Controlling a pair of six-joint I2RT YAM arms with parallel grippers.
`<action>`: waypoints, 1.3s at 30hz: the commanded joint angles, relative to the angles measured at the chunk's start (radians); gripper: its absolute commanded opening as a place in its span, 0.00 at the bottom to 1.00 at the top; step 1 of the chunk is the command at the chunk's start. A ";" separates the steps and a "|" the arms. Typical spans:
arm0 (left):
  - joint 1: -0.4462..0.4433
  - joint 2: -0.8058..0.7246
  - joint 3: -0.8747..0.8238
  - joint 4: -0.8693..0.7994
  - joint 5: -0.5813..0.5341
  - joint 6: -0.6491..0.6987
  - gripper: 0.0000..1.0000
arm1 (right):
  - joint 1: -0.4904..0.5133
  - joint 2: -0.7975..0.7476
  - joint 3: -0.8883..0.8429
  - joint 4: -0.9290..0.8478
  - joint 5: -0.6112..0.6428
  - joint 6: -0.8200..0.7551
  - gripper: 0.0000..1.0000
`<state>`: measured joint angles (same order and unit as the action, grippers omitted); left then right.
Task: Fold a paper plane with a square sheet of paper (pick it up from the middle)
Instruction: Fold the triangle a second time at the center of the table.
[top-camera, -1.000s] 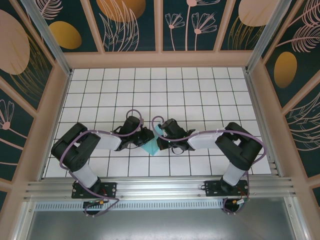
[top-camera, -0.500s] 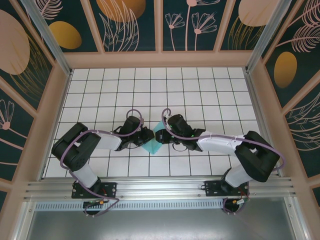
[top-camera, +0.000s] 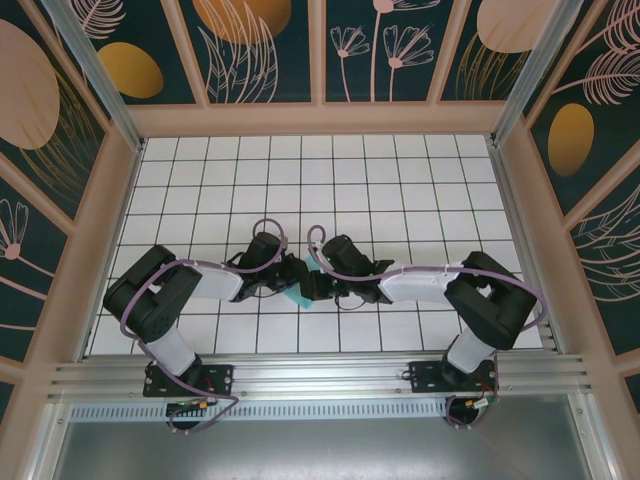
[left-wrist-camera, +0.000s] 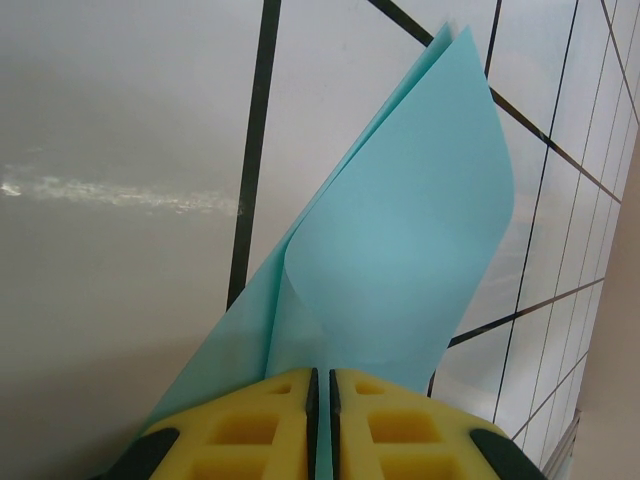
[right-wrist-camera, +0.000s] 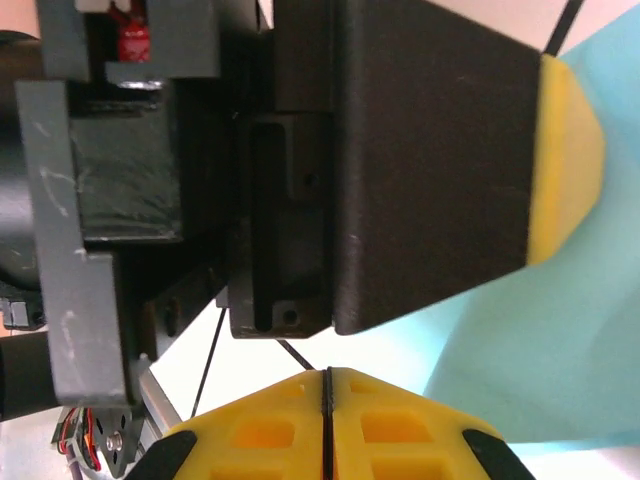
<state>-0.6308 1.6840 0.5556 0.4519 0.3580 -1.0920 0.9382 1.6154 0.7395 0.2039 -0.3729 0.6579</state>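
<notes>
Left gripper (left-wrist-camera: 320, 400): jaws clenched on the square sheet of paper (left-wrist-camera: 400, 230). In the left wrist view the turquoise sheet comes straight out of the seam between the yellow pads (left-wrist-camera: 250, 430). It shows at least two layers, with one flap curling over the other. The paper's lower-left edge runs behind the pads, and the pads themselves are cropped by the bottom of the frame. The white tiled tabletop (left-wrist-camera: 120, 150) lies behind the sheet. Can't tell whether the paper touches it.

Right gripper (right-wrist-camera: 327, 410): jaws shut, pads flush along a thin dark seam. Can't tell whether any paper is nipped in there. In the right wrist view the sheet sits off to the right, beyond the pads, and runs out of frame. Most of that view is blocked by the left gripper's black finger and its yellow tip, close in front of the camera. The parts left of it are hard to make out.

Top view: both grippers meet nose to nose over the middle of the tabletop, towards its near edge. The paper is mostly hidden under the two wrists. One turquoise sliver shows below them and a smaller bit above, so its shape can't be read.
</notes>
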 joint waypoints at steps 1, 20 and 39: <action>-0.002 0.014 0.000 -0.010 -0.017 0.021 0.14 | 0.011 0.018 0.038 0.021 -0.037 0.000 0.11; -0.001 0.013 0.000 -0.010 -0.012 0.021 0.14 | 0.019 0.089 -0.029 -0.012 -0.005 0.026 0.10; -0.002 0.012 0.004 -0.032 -0.019 0.029 0.14 | 0.035 0.131 -0.063 -0.070 -0.007 -0.033 0.10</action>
<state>-0.6308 1.6840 0.5556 0.4496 0.3584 -1.0855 0.9520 1.7092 0.7013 0.1997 -0.3664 0.6537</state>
